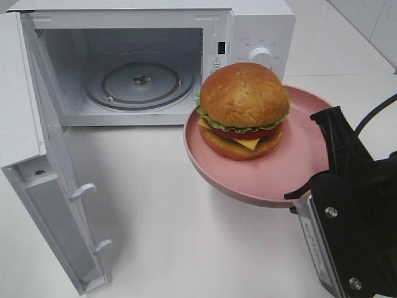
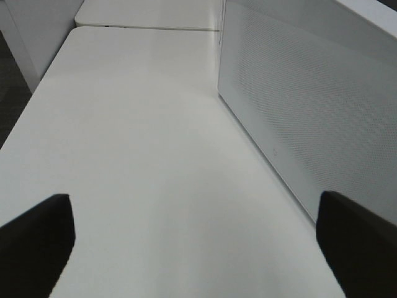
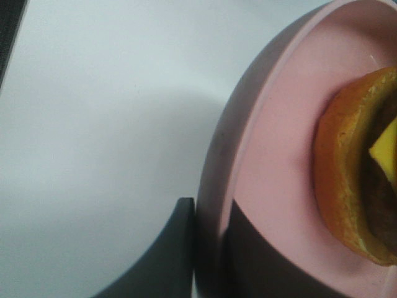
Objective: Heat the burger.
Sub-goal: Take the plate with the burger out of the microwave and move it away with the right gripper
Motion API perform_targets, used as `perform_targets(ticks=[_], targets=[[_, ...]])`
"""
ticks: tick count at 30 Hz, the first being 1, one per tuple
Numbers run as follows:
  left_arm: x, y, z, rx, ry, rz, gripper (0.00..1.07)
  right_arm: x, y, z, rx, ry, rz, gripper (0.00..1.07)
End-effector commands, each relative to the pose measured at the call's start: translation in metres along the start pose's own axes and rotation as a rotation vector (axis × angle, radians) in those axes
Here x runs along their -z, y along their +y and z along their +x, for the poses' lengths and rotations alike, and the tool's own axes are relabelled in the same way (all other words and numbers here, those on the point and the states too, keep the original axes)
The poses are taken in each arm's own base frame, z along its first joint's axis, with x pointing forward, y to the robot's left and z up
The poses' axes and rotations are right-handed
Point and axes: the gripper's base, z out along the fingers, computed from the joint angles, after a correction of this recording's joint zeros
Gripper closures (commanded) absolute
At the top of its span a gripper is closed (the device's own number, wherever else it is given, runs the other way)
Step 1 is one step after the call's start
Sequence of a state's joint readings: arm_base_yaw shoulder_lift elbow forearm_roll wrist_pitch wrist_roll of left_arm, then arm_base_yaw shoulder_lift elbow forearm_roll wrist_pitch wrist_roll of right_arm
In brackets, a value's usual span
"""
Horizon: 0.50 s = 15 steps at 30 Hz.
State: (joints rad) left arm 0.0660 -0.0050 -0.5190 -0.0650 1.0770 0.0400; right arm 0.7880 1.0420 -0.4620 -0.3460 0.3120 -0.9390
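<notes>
The burger, with a golden-brown bun, lettuce, tomato and cheese, rests on a round pink plate. The plate hangs tilted above the table, in front of the microwave's control panel. My right gripper is shut on the plate's near right rim. In the right wrist view its dark fingers clamp the plate rim, with the burger beyond. My left gripper is open and empty over the bare table beside the microwave door; it is out of the exterior high view.
The white microwave stands at the back with its door swung wide open to the left. Its glass turntable is bare. A dial sits on the right panel. White tabletop lies in front.
</notes>
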Motion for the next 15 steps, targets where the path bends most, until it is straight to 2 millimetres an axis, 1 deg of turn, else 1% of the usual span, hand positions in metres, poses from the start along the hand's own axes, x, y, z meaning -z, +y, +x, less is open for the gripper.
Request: perform_targets(ticks=[1, 5, 7, 10, 12, 14, 15], targets=[[0.000, 0.000, 0.000, 0.003, -0.013, 0.003, 0.09, 0.011, -0.006, 0.002, -0.025, -0.003, 0.078, 1.07], [0.000, 0.000, 0.000, 0.003, -0.013, 0.003, 0.09, 0.016, -0.003, 0.005, -0.076, 0.020, 0.067, 1.07], [0.000, 0.000, 0.000, 0.003, -0.013, 0.003, 0.09, 0.019, 0.002, 0.011, -0.136, 0.066, 0.037, 1.07], [0.000, 0.000, 0.000, 0.003, -0.013, 0.003, 0.09, 0.020, 0.003, 0.012, -0.151, 0.082, 0.026, 1.07], [0.000, 0.000, 0.000, 0.003, -0.013, 0.003, 0.09, 0.022, 0.005, 0.019, -0.202, 0.156, 0.017, 1.07], [0.000, 0.000, 0.000, 0.003, -0.013, 0.003, 0.09, 0.022, 0.005, 0.020, -0.211, 0.170, 0.020, 1.07], [0.000, 0.000, 0.000, 0.002, -0.013, 0.003, 0.09, 0.023, 0.005, 0.024, -0.238, 0.206, 0.030, 1.07]])
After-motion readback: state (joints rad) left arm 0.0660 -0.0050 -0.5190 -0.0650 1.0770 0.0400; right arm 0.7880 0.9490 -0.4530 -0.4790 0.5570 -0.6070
